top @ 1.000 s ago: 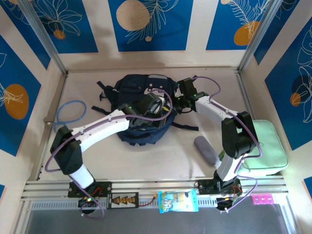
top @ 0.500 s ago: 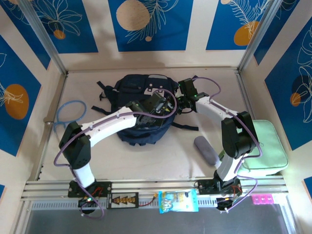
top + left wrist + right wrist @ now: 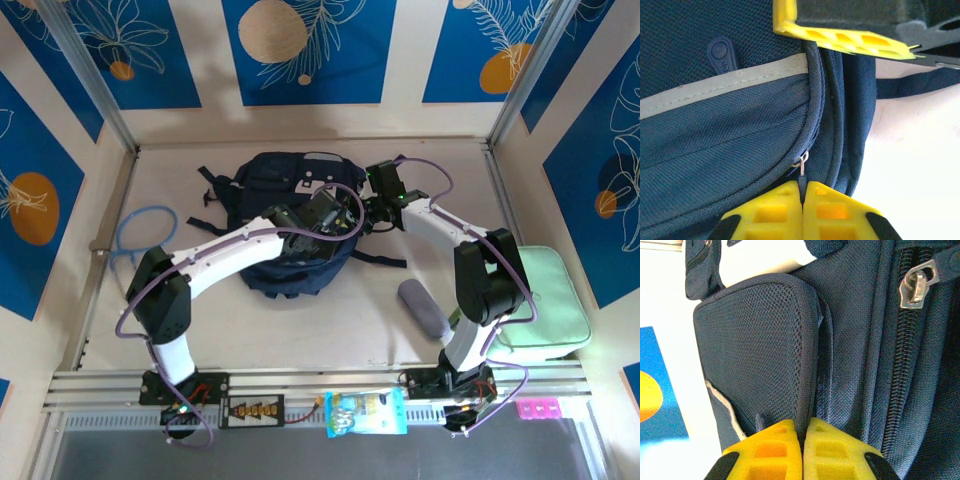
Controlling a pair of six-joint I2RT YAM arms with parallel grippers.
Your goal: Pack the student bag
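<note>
A large dark navy fabric backpack, the student bag (image 3: pixel 285 255), is seen lying flat on the pale table (image 3: pixel 300 330), at mid-table toward the back wall, with black straps spread to both sides. Both arms are reached onto the bag's right side.

The left gripper (image 3: pixel 802 194) is clenched: the yellow fingers are pressed together on a small dark zipper pull (image 3: pixel 801 176) hung from a metal ring at the curved zip seam. A grey trim stripe (image 3: pixel 740 80) is seen running across the fabric above it. In the top view the left gripper (image 3: pixel 340 226) is placed at the bag's right edge.

The right gripper (image 3: pixel 802 434) is likewise clamped, with the rim of a navy mesh side pocket (image 3: pixel 755 355) pinched between its yellow fingers. A silver metal zip slider (image 3: pixel 914 286) is seen beside it, not gripped. From above the right gripper (image 3: pixel 366 216) is found just beside the left one.

A mint-green zip case (image 3: pixel 545 300) lies at the right edge, a grey oblong pouch (image 3: pixel 423 308) near the right arm base, a light blue cable loop (image 3: pixel 140 232) at the left.
</note>
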